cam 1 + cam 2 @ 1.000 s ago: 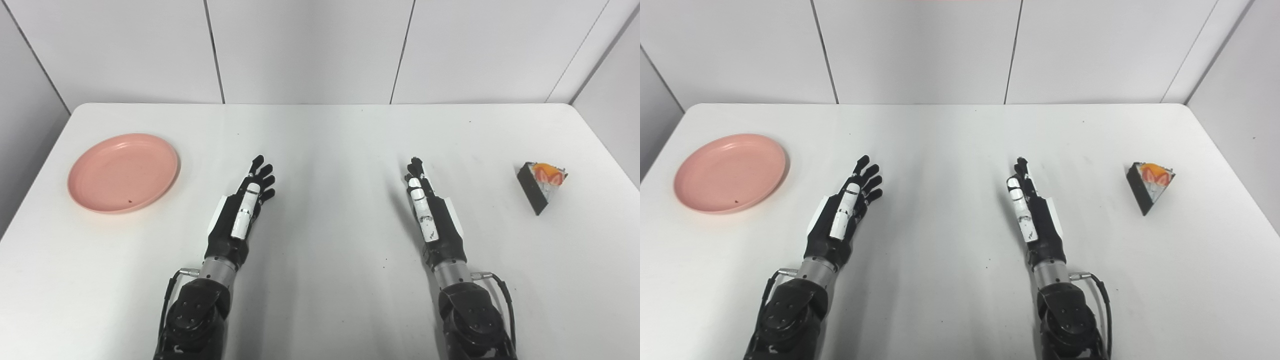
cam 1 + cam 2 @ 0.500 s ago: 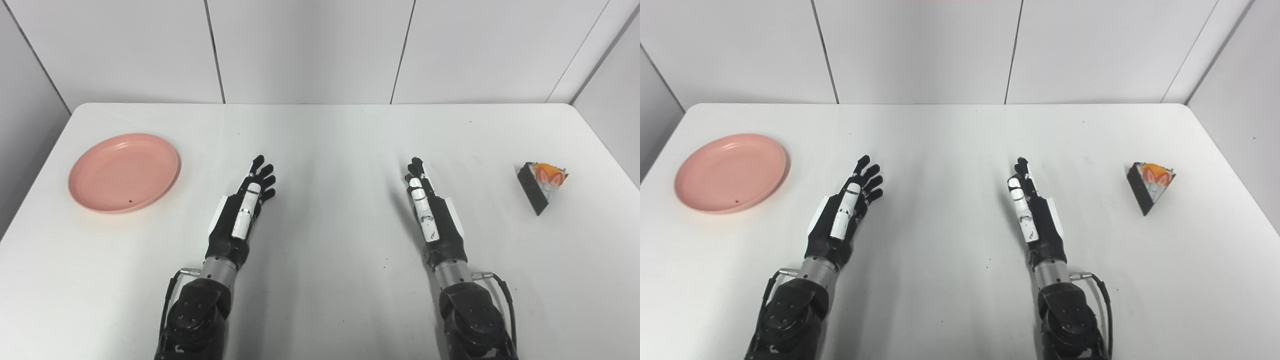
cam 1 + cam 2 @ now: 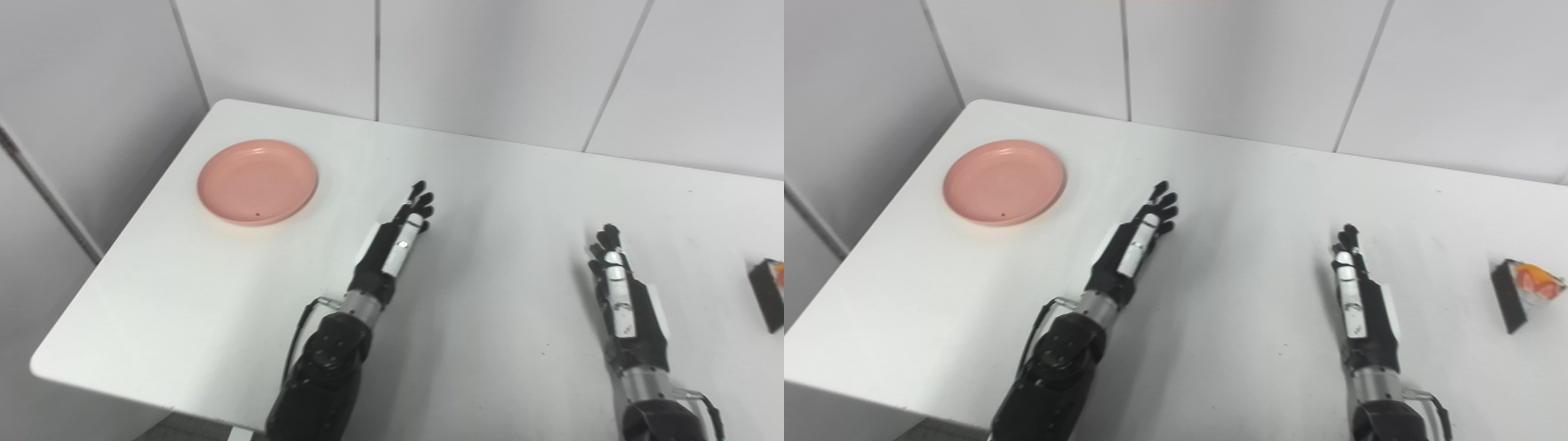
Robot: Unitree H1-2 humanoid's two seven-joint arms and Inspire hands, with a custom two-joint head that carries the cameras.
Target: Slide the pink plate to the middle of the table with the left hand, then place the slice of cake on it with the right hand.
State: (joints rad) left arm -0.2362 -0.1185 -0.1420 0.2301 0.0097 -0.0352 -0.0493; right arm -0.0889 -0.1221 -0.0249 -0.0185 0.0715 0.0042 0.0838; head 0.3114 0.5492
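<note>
Left eye view: a round, shallow pink plastic plate (image 3: 257,182) sits flat on the white rectangular table (image 3: 490,184), close to the table's far-left corner and not at its middle. A small dark speck marks the plate's near inner rim. The black-and-white left hand (image 3: 395,245) lies above the tabletop to the right of the plate and well apart from it, its fingers stretched straight and slightly fanned, pointing toward the far edge — it holds nothing. The black-and-white right hand (image 3: 621,288) is farther right, fingers likewise extended and loosely apart, empty. At the picture's right edge only the dark side of a wedge-shaped slice of cake (image 3: 768,294) shows, the rest cut off by the frame. White panelled walls (image 3: 490,61) rise behind the table.

Right eye view: the same layout, seen a little from the right. The plate lies toward the far-left corner, the left hand between it and the table's centre, touching neither the plate nor the cake. Here the whole slice shows — a dark brown outer side, a pale cut face and orange-red fruit on top — standing on the table to the right of the right hand, apart from its fingers.
</note>
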